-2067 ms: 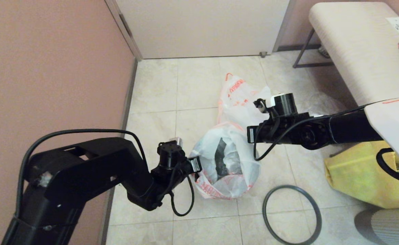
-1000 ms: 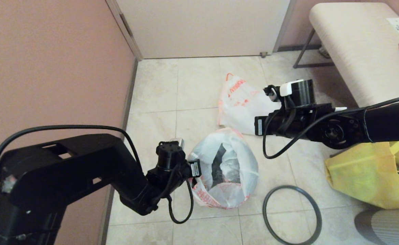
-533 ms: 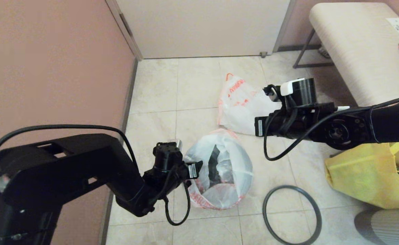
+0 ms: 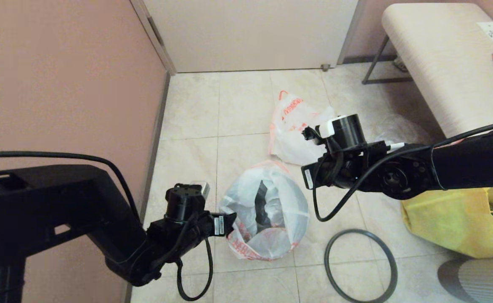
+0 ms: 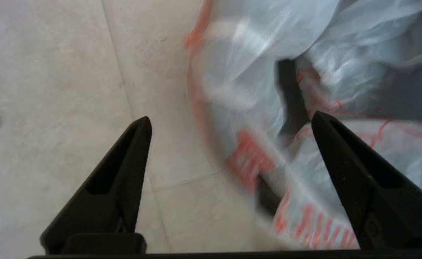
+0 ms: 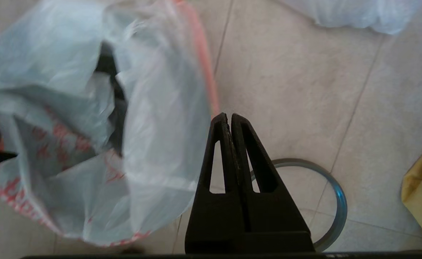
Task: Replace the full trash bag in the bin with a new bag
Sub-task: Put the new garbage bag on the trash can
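The new bag (image 4: 267, 223), thin white plastic with red print, is draped over the black bin (image 4: 262, 206), whose dark inside shows through the bag's mouth. My left gripper (image 5: 230, 120) is open at the bin's left side, the bag's red-lettered edge (image 5: 248, 163) lying between its fingers. My right gripper (image 6: 229, 116) is shut on nothing, just right of the bag's pink-orange hem (image 6: 205, 68). The full trash bag (image 4: 292, 126) lies on the floor behind the bin. The dark grey hoop (image 4: 360, 265) lies flat on the tiles to the bin's right.
A yellow tote (image 4: 452, 223) sits on the floor at the right. A padded bench (image 4: 440, 63) stands at the back right. The pink wall (image 4: 61, 75) runs close along the left, with a white door (image 4: 250, 33) behind.
My left gripper has drawn back toward me and higher, and the bagged bin has shifted slightly left with it. My right gripper has swung left and nearer, to the bin's right side.
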{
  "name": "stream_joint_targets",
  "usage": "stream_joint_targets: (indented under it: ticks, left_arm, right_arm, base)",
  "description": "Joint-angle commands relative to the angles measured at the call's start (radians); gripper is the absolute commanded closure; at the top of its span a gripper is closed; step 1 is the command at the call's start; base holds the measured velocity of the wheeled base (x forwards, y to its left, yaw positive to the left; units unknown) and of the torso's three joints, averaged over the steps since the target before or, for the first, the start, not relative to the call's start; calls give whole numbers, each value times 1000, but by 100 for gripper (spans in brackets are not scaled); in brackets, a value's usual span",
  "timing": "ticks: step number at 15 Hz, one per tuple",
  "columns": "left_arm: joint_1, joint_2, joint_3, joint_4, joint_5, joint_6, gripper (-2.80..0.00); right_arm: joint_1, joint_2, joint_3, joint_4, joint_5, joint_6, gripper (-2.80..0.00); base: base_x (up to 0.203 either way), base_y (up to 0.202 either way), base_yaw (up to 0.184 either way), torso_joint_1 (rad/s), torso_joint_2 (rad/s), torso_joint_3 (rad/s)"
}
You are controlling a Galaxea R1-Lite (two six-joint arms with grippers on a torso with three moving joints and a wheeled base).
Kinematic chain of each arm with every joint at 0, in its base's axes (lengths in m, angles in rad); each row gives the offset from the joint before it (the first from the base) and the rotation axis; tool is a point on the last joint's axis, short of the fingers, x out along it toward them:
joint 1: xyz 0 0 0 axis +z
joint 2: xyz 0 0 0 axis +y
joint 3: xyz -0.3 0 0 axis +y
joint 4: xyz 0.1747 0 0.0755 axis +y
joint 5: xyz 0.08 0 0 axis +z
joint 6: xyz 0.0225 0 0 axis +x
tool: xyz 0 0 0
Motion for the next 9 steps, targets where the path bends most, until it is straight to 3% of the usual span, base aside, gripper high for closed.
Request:
stream_joint_targets:
  ticks: [1, 4, 6, 9]
  left_arm:
    - [5, -75, 75, -6, 22, -2, 0]
    - [-5, -137, 286, -9, 50, -8, 0]
    - [-20, -112, 393, -78, 18, -44, 0]
    - [-16, 86, 495, -475, -185, -72, 0]
  right_arm:
    - [45, 21, -7, 17, -6, -19, 0]
    - [83, 120, -87, 87, -44, -33, 0]
    - [105, 220, -191, 134, -67, -44, 0]
    - [129, 404, -396, 241, -136, -62, 0]
  base:
    - [0, 0, 0, 0, 0, 0]
    - [0, 0, 0, 0, 0, 0]
    - [0, 0, 0, 0, 0, 0]
    - [0, 0, 0, 0, 0, 0]
